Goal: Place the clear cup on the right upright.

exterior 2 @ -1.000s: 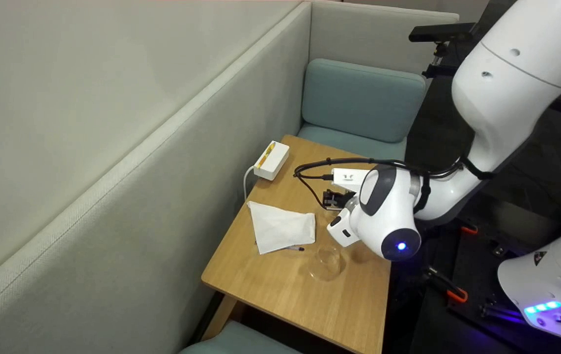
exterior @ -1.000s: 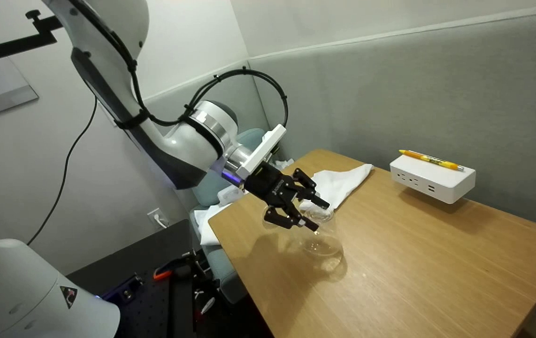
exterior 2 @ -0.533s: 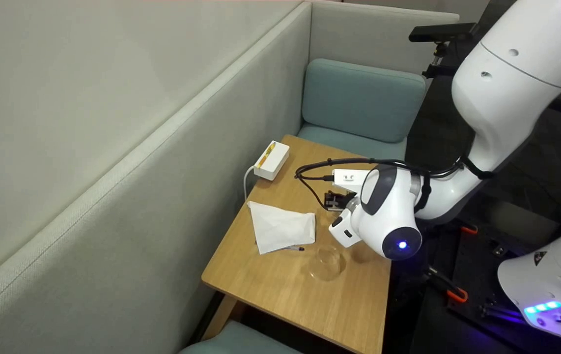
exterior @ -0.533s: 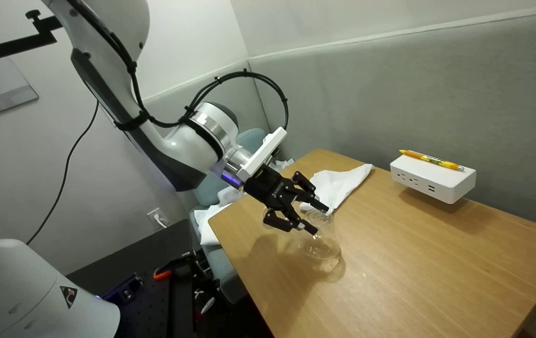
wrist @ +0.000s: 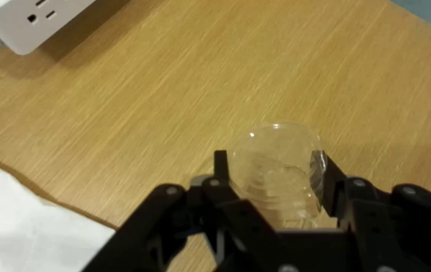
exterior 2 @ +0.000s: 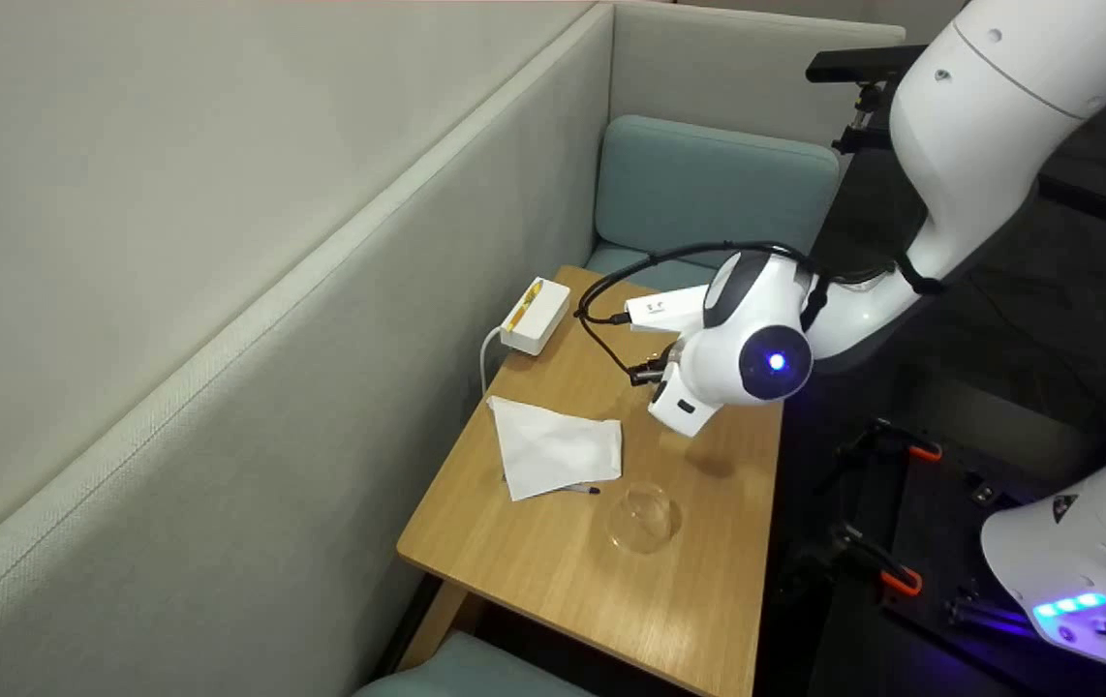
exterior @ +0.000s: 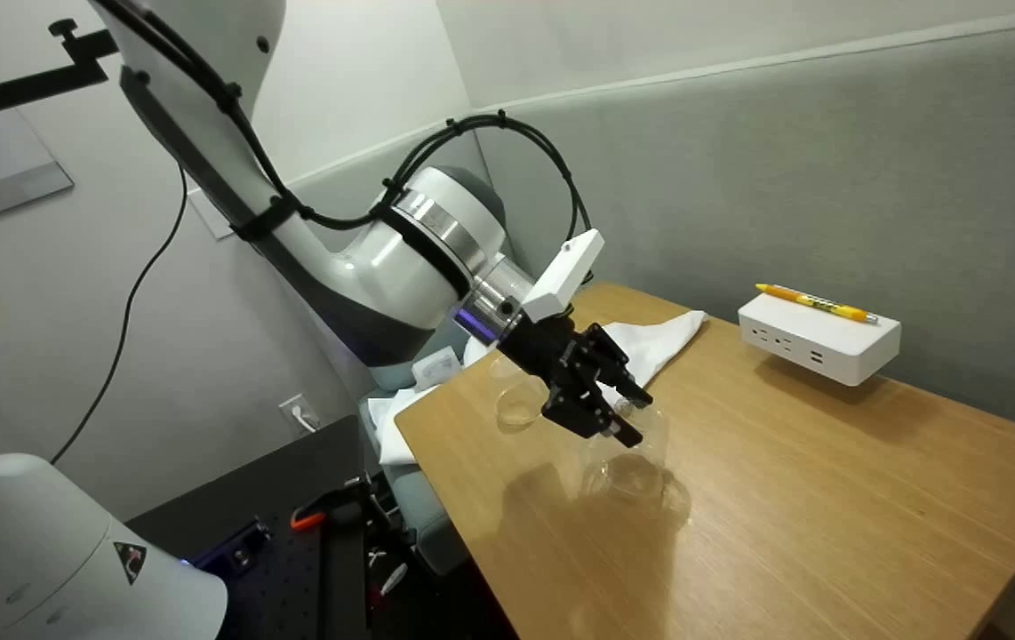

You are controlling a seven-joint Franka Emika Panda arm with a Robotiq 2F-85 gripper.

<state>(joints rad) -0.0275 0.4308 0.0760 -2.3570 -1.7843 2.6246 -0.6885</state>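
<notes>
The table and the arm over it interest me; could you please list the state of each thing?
Held clear cup: gripped, way up unclear
Hand: closed on that cup
Other clear cup: on the table, ungripped, way up unclear
White napkin: lying on the table
Slim pen: partly under the napkin
Outlet box: nothing plugged into its front
Yellow pen: lying on the outlet box

Wooden table with white cloth, partly covered pen and ungripped clear cup.
</notes>
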